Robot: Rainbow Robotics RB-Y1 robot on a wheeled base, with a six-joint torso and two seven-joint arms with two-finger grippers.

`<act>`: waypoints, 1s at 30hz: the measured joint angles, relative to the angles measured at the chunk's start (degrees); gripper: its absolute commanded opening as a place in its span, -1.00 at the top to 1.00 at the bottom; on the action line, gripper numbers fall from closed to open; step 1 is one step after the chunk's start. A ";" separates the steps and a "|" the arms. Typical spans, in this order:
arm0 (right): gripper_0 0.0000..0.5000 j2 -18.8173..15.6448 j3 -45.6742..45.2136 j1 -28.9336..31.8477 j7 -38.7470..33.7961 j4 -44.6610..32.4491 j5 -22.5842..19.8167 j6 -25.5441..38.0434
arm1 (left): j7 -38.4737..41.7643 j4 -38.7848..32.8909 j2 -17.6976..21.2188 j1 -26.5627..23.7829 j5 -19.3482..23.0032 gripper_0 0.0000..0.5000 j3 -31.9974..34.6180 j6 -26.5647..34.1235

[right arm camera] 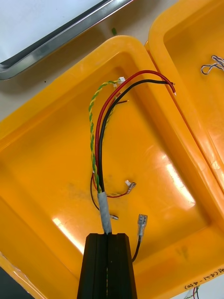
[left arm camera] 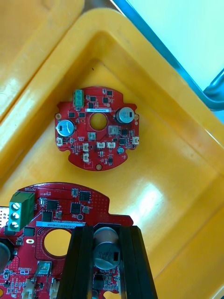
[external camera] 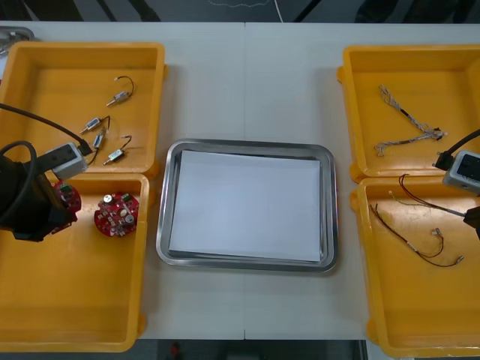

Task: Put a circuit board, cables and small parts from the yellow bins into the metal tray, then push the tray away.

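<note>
Front view: light table bears metal tray.

Just ahead of the left gripper, closed on one circuit board: a second circuit board, then the yellow bin wall and metal tray rim. Bare bin floor beside both boards. Around the right gripper, pinching a cable bundle: loose thin cables close ahead, open floor, bin walls all round.

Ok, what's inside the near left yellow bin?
A loose circuit board lies on its floor. The left gripper is shut on a second circuit board, which the left arm mostly covers in the front view.
</note>
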 measured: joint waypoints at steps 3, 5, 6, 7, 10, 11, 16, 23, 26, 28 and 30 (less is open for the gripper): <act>1.00 0.00 0.00 0.00 -0.01 0.00 0.00 0.01 | 1.49 -0.48 0.00 0.00 0.61 1.00 1.63 1.63; 1.00 0.00 0.00 -0.01 -0.01 0.00 0.00 0.01 | 2.38 -0.48 0.00 0.00 1.17 1.00 3.16 2.88; 1.00 0.00 0.00 -0.01 -0.01 0.00 0.00 0.01 | 2.98 -0.48 0.00 0.00 1.45 1.00 4.11 3.63; 1.00 0.00 0.00 -0.01 -0.01 0.00 0.00 0.02 | 3.38 -0.48 0.00 0.00 1.69 1.00 5.10 4.52; 1.00 0.00 0.00 -0.01 -0.01 0.00 0.00 0.02 | 3.48 -0.50 0.00 0.00 1.99 1.00 8.09 7.39; 1.00 0.00 0.00 -0.01 -0.01 0.00 0.00 0.02 | 3.48 -0.50 0.00 0.00 2.01 1.00 8.83 8.26; 1.00 0.00 0.00 -0.01 -0.20 0.00 0.00 0.02 | 3.49 -0.51 0.00 -0.01 2.18 1.00 9.91 9.21; 1.00 0.00 0.00 -0.04 -1.50 0.00 -0.04 0.02 | 6.19 -0.53 0.00 -2.81 2.93 1.00 9.85 10.48; 1.00 0.00 0.01 -0.16 -1.50 0.00 -0.17 0.03 | 10.62 -0.53 0.00 -4.88 2.96 1.00 9.16 10.59; 1.00 0.00 0.01 -0.25 -1.50 0.00 -0.28 0.03 | 14.04 -0.53 0.00 -6.01 2.97 1.00 8.19 10.61; 1.00 -0.01 0.01 -0.33 -1.51 0.00 -0.33 0.03 | 17.25 -0.54 0.00 -7.03 2.97 1.00 6.79 10.61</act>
